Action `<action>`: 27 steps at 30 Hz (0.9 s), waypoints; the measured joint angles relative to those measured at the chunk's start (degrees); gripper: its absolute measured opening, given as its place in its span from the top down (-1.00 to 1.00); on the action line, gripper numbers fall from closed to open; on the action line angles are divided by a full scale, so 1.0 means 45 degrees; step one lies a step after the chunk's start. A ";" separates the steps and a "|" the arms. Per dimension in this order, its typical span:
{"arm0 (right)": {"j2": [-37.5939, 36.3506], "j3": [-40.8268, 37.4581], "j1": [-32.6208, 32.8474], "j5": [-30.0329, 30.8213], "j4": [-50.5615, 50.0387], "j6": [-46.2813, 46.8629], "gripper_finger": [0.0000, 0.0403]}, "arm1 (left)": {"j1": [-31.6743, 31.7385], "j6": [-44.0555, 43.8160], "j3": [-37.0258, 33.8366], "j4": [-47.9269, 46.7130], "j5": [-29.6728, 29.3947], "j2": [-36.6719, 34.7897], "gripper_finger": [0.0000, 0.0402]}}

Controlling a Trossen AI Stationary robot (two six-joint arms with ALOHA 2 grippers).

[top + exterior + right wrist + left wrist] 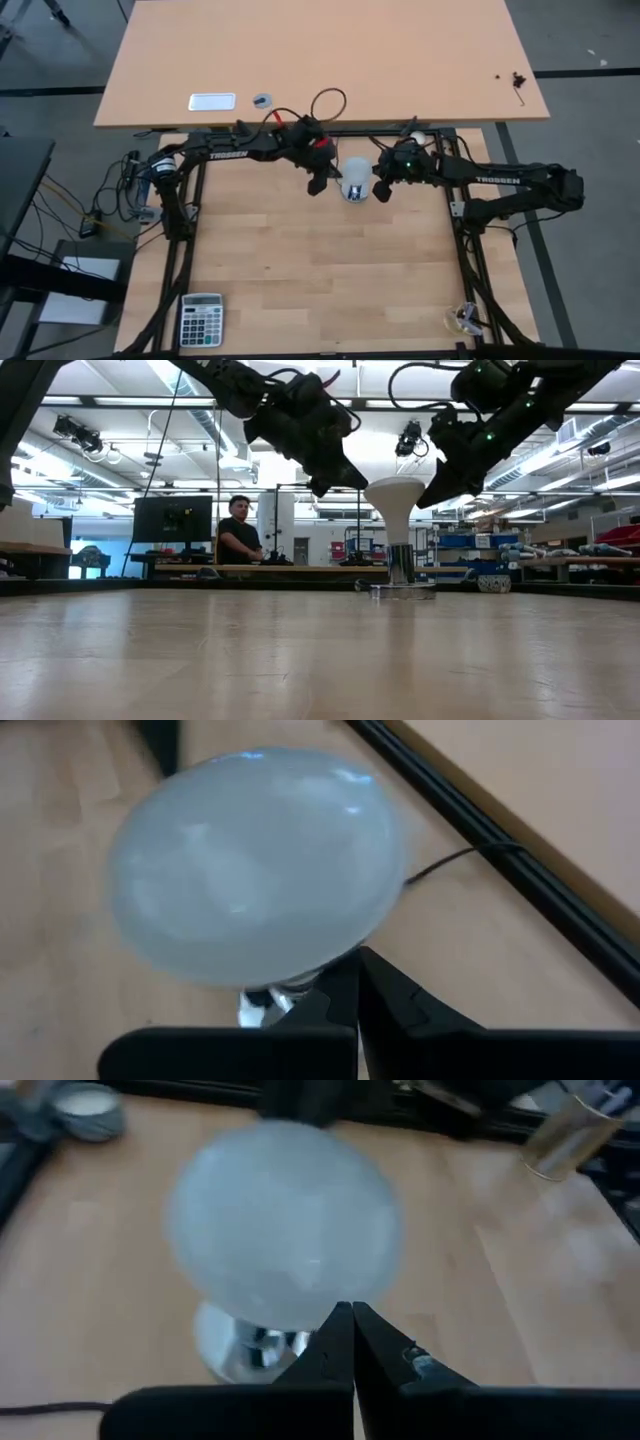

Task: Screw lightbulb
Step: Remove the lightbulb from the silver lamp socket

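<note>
From above you see only the lightbulb's white dome; the low view shows you it standing upright in the silver socket on the desk. Your left gripper and right gripper slant down on either side of the dome, both closed and holding nothing. A person sits in the room behind.

High view: overhead, straight down on the table. Low view: tabletop height, level across the table toward the room. Both wrist views: close above the lightbulb, angled down. All four share the lightbulb.
</note>
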 joint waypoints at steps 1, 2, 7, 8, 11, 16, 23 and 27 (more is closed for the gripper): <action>-0.0033 0.0000 -0.0099 -0.0016 -0.0023 -0.0030 0.96 | -0.0075 0.0006 -0.0005 -0.0084 -0.0016 -0.0040 1.00; -0.0068 0.0005 -0.0186 -0.0079 -0.0013 -0.0037 0.96 | -0.0133 0.0019 -0.0036 -0.0329 -0.0156 -0.0073 1.00; -0.0595 0.0024 -0.0397 -0.0234 -0.0282 -0.0284 0.96 | -0.0345 0.0243 -0.0095 -0.0622 -0.0331 -0.0390 1.00; -0.0813 0.0024 -0.0419 -0.0228 -0.0468 -0.0294 0.96 | -0.0360 0.0288 -0.0065 -0.0564 -0.0340 -0.0546 1.00; -0.1373 0.0029 -0.0429 -0.0075 -0.0657 -0.0264 0.96 | -0.0368 0.0335 -0.0047 -0.0390 -0.0344 -0.0709 1.00; -0.2130 0.0024 -0.0071 -0.0063 -0.1122 0.0017 0.96 | -0.0254 0.0102 -0.0057 0.0930 -0.0518 -0.0840 1.00; -0.1884 0.0024 0.1328 -0.0421 -0.0388 0.0021 0.96 | 0.0331 -0.0385 -0.0049 0.2790 -0.0906 -0.0840 1.00; -0.1274 0.0024 0.1823 -0.0602 0.0321 -0.0051 0.96 | 0.0814 -0.0852 -0.0029 0.3364 -0.1198 -0.0546 1.00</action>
